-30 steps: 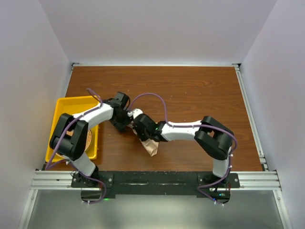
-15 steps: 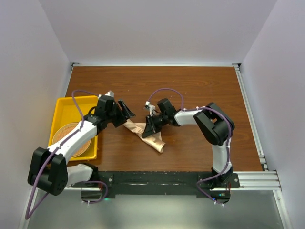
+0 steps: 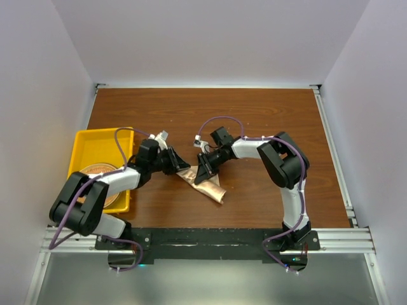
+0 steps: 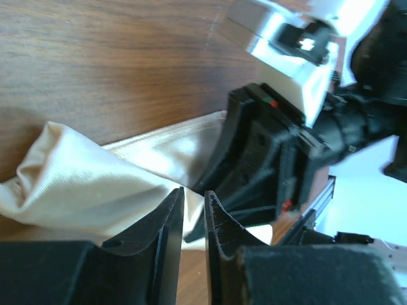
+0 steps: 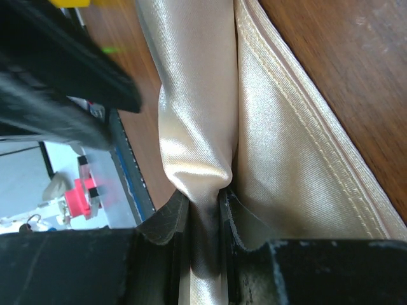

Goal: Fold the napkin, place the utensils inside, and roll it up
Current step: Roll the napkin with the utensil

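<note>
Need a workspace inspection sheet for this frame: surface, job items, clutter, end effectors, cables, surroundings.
Surface: brown wooden table, no spills seen.
Job's things: napkin mid-table, partly folded into a narrow strip; utensils, nothing seen.
Clutter: yellow tray at the left edge, woven mat inside it.
End effectors: right end effector shut on a napkin fold; left end effector at the napkin's edge, jaws nearly closed, grip unclear.
Cables: purple cables loop over both arms, no snag seen.
Surroundings: white walls on three sides; metal rail at the near edge.
</note>
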Robot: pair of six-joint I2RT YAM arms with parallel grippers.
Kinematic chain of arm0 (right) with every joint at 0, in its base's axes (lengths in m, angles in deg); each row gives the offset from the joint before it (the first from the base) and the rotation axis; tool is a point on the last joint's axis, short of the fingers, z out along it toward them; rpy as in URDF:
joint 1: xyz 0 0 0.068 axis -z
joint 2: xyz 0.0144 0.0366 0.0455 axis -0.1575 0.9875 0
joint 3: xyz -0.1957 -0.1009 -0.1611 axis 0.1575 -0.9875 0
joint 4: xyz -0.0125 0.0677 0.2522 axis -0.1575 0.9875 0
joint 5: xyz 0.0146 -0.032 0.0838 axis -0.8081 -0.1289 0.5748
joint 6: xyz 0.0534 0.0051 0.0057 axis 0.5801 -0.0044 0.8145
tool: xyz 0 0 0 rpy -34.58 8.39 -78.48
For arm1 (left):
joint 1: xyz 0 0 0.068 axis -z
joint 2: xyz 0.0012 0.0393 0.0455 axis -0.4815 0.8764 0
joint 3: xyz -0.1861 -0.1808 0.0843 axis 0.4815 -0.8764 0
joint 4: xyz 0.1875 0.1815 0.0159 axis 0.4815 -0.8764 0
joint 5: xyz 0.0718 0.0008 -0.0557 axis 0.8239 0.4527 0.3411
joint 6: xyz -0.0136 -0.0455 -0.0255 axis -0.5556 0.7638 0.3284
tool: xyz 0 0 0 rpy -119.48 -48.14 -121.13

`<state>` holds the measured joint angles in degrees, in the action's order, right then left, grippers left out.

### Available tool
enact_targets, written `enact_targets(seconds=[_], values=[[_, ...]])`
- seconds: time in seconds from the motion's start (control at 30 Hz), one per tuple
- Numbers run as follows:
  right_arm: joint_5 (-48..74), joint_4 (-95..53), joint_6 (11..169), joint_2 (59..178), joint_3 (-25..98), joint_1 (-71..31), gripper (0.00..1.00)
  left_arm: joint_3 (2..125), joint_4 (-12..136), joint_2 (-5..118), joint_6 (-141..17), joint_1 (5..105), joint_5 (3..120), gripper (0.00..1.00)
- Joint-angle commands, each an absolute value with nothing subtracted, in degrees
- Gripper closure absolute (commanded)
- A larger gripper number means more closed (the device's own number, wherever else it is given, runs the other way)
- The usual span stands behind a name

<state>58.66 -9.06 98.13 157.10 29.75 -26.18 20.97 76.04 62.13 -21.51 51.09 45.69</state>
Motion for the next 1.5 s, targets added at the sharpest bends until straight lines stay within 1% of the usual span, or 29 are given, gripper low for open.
enact_targets(seconds=[0.0,0.13,0.3,0.33,0.43,0.47,0.6,0.7,0.83,0.87,0.93,1.07,1.1,1.17,1.2,1.23,1.3,1.33,1.4,1.43,1.47], values=[[50.5,-0.6,94.6,157.9,31.4,-25.8,0.86,21.3,82.5,66.2,-24.5,50.7,45.7,0.77],[48.2,0.8,93.9,157.2,31.6,-25.8,0.83,21.8,82.1,69.2,-26.9,50.0,45.9,0.78],[46.2,3.8,93.2,154.8,32.0,-25.7,0.71,22.4,80.6,72.5,-28.9,49.7,45.6,0.8],[45.3,4.3,93.2,153.7,32.4,-25.8,0.67,22.5,80.6,72.9,-29.2,49.6,45.5,0.8],[44.1,6.9,93.1,151.4,33.0,-25.9,0.61,23.1,79.4,73.4,-29.6,49.6,45.2,0.81],[43.0,8.5,92.9,150.9,33.3,-26.0,0.58,23.3,79.1,73.2,-29.5,49.6,45.2,0.81],[39.3,11.4,91.9,146.5,33.5,-25.9,0.51,24.5,77.5,73.5,-30.3,49.6,45.0,0.81],[35.7,12.4,91.6,143.6,31.6,-26.0,0.5,25.5,76.5,73.9,-30.9,49.6,44.8,0.81],[31.6,10.4,91.4,140.2,25.9,-25.9,0.51,26.7,75.1,74.0,-31.5,49.6,44.8,0.82],[31.1,9.2,91.4,139.8,25.1,-26.0,0.52,26.9,74.9,74.0,-31.5,49.6,44.7,0.82],[30.5,8.5,91.7,140.2,23.0,-26.0,0.58,27.1,74.6,74.2,-31.7,49.6,44.5,0.82],[26.2,6.9,92.6,139.5,20.0,-26.4,0.62,27.9,73.6,74.5,-32.0,49.6,44.0,0.82],[23.4,7.2,92.4,138.5,20.1,-26.5,0.63,28.1,73.4,74.5,-32.1,49.6,43.8,0.82],[20.4,8.6,92.0,136.8,20.7,-27.5,0.62,28.7,72.3,74.5,-32.2,49.6,43.8,0.82],[19.3,9.1,91.2,135.2,21.9,-28.0,0.61,29.0,71.9,75.1,-32.3,49.6,43.5,0.82],[16.0,10.5,90.7,134.6,22.6,-28.6,0.56,29.2,71.6,75.4,-32.3,49.6,43.2,0.82],[12.7,11.8,89.4,133.1,25.3,-31.6,0.5,29.9,70.5,76.5,-32.3,49.6,42.7,0.82],[10.4,12.1,88.9,132.6,26.1,-32.8,0.43,30.1,70.1,76.5,-32.3,49.6,42.7,0.82],[8.1,11.4,88.1,131.8,27.9,-37.2,0.35,30.2,69.5,76.4,-32.3,49.6,42.7,0.82],[7.7,10.2,88.1,131.6,28.2,-38.5,0.29,30.3,69.2,76.3,-32.2,49.6,42.7,0.82],[7.5,9.5,88.1,131.7,28.7,-40.5,0.27,30.4,69.0,76.3,-32.3,49.6,42.7,0.82]])
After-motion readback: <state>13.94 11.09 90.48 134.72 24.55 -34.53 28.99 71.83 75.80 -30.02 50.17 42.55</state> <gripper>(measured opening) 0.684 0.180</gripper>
